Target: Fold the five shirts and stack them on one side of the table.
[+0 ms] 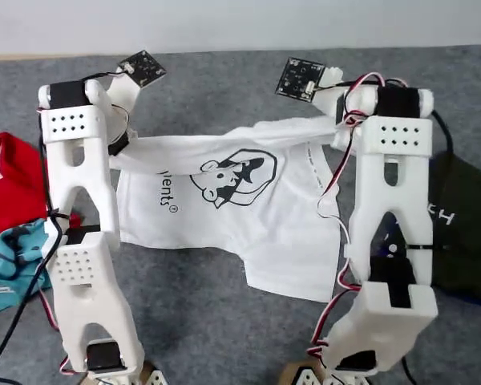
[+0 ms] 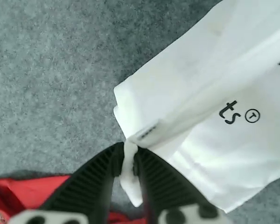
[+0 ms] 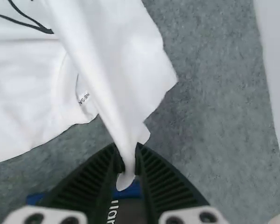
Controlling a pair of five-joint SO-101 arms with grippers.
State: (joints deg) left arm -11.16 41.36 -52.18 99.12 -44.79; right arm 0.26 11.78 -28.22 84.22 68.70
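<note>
Left claw (image 2: 126, 157) pinching white shirt (image 1: 248, 233) edge; right claw (image 3: 127, 161) pinching opposite edge.

A grey, felt-like table (image 1: 208, 321) meets a pale wall (image 1: 224, 24) behind.

White shirt (image 1: 224, 216) strung between two arms on a grey tabletop (image 1: 208, 329).
The white shirt lies print-up in the middle, its far edge drawn into a taut band from the far end of the left arm (image 1: 78, 200) to that of the right arm (image 1: 393, 200). A black animal drawing (image 1: 234, 178) marks its chest. A red shirt (image 1: 12, 184) and a teal shirt (image 1: 12, 257) lie bunched and touching beside the left arm; a dark shirt (image 1: 465, 224) lies partly under the right arm.
</note>
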